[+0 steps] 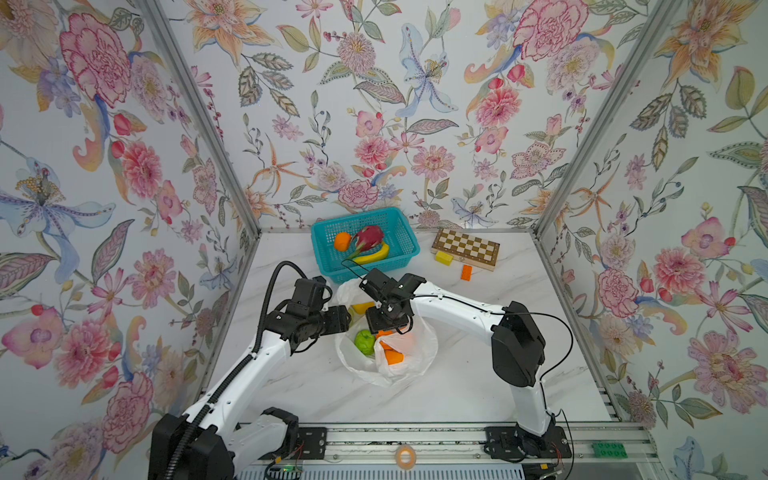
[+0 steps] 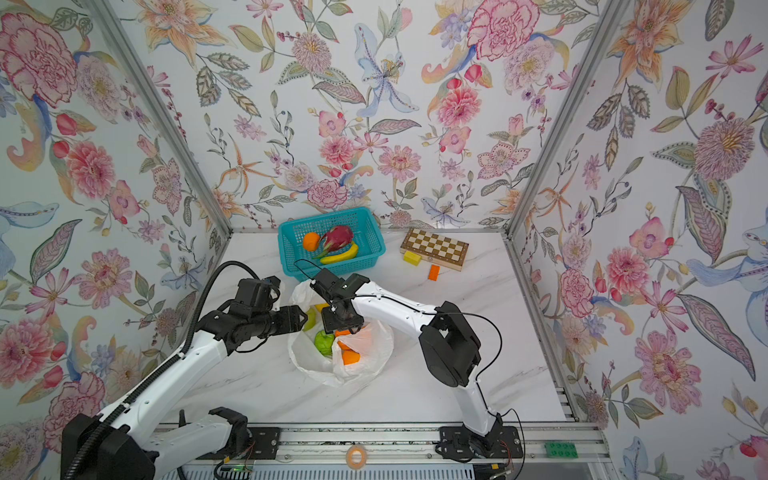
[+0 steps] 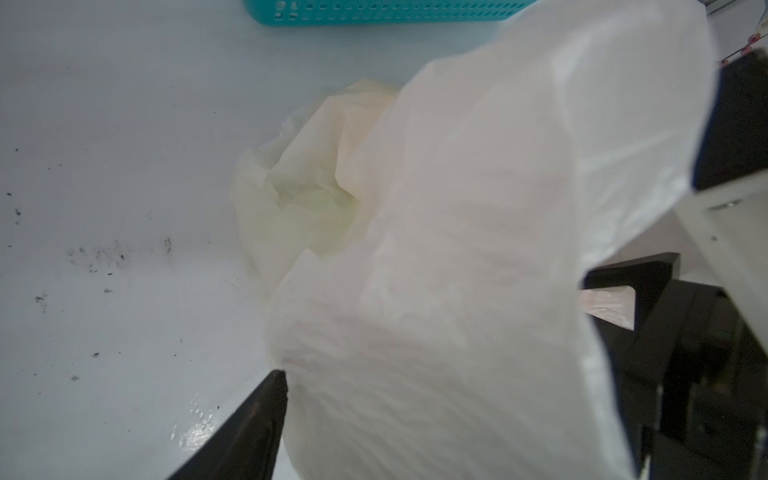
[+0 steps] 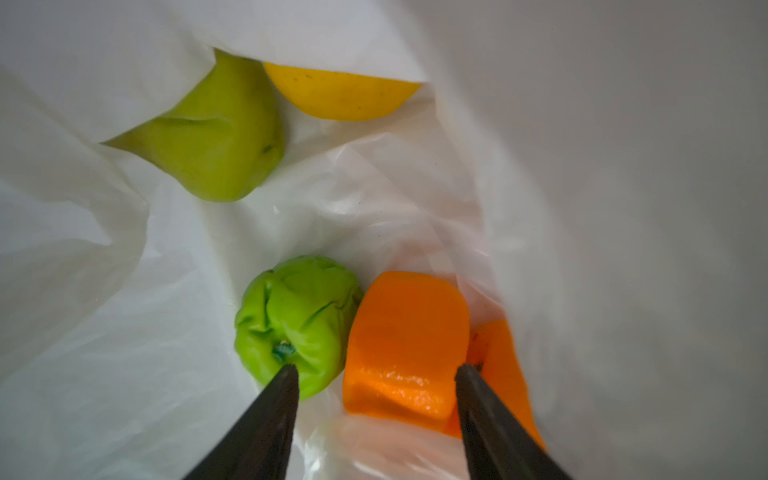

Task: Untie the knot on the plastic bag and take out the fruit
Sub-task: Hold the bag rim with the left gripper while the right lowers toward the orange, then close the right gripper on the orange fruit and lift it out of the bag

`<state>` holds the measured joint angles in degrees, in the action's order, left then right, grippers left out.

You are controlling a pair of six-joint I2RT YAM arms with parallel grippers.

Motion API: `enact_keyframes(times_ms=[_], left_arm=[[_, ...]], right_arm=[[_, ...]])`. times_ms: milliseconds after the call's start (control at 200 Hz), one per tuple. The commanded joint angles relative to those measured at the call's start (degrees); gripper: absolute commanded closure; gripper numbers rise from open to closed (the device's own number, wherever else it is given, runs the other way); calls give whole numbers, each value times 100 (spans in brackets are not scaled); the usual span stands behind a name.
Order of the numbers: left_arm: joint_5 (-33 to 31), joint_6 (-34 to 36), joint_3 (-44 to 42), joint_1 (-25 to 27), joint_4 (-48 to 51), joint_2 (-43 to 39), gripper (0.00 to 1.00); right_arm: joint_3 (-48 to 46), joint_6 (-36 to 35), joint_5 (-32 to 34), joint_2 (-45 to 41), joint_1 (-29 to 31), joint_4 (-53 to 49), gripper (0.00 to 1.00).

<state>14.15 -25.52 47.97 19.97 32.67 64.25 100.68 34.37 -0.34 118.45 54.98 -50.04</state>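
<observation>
Down inside the plastic bag [image 1: 422, 351] with the right claw [image 4: 376, 370], spread partway. Straddling an orange fruit [image 4: 405, 332]: against its far edge with one fingertip [image 4: 471, 388], over the rim of a crumpled bright-green fruit [image 4: 295, 316] with the other [image 4: 286, 386]. Not pinching the orange fruit but merely bracketing it. Just behind it, a second orange piece [image 4: 503, 365]. Deeper in the bag, well apart from the claw, a yellow-green pear-shaped fruit [image 4: 216, 145] just beside a yellow round one [image 4: 340, 95].

At the bag's rim with the left claw [image 3: 434, 328], spread wide and released. Between its fingers [image 3: 249, 419], a bulging fold of white film, touching both without being pinched.

In both top views, slumped in the middle of the counter [image 1: 457, 395] between the two arms, with the mouth gaping upward and green and orange pieces in plain sight inside.

Just beyond the bag, toward the back wall, a teal basket [image 1: 401, 235] with an orange [image 1: 342, 241], a magenta dragon fruit [image 1: 368, 237] and a banana [image 1: 374, 254]. Right of the basket, a folded chessboard [image 1: 465, 248], with a yellow block [image 1: 444, 258] and an orange block [image 1: 466, 272] just beside it.
</observation>
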Motion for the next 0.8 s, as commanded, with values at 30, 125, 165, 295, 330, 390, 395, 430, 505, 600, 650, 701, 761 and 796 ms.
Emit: enact_keyframes(times_ms=[30, 125, 165, 295, 330, 390, 395, 430, 505, 600, 650, 701, 761, 796], left_arm=[[-79, 99, 97, 34, -6, 49, 27], [-79, 115, 126, 34, 3, 85, 27], [-79, 126, 142, 36, 12, 100, 27], [-86, 165, 194, 39, 33, 125, 27], [-88, 172, 209, 39, 50, 124, 27], [-106, 187, 247, 34, 81, 110, 27], [-106, 187, 252, 38, 86, 108, 27], [-121, 185, 266, 40, 99, 97, 27], [-182, 203, 301, 34, 141, 26, 27], [-333, 239, 347, 34, 244, -82, 26], [-458, 274, 396, 34, 367, -114, 25], [-562, 318, 463, 36, 477, -163, 24], [-627, 402, 519, 34, 534, -242, 22], [-660, 440, 530, 35, 533, -300, 21]], right_arm=[[178, 29, 126, 211, -23, -365, 38], [226, 12, 51, 331, -55, -368, 38], [232, -11, -15, 378, -76, -374, 38], [299, -64, -214, 512, -104, -371, 43], [305, -76, -217, 517, -107, -373, 46], [303, -83, -215, 497, -118, -366, 51], [303, -77, -218, 496, -119, -366, 51], [295, -76, -198, 480, -116, -367, 53], [277, -37, -195, 432, -133, -374, 56], [276, 17, -183, 349, -151, -368, 58], [297, 18, -137, 294, -155, -359, 58], [315, 24, -116, 258, -154, -364, 58], [342, 2, -97, 231, -165, -327, 59], [358, -15, -92, 223, -165, -315, 59]])
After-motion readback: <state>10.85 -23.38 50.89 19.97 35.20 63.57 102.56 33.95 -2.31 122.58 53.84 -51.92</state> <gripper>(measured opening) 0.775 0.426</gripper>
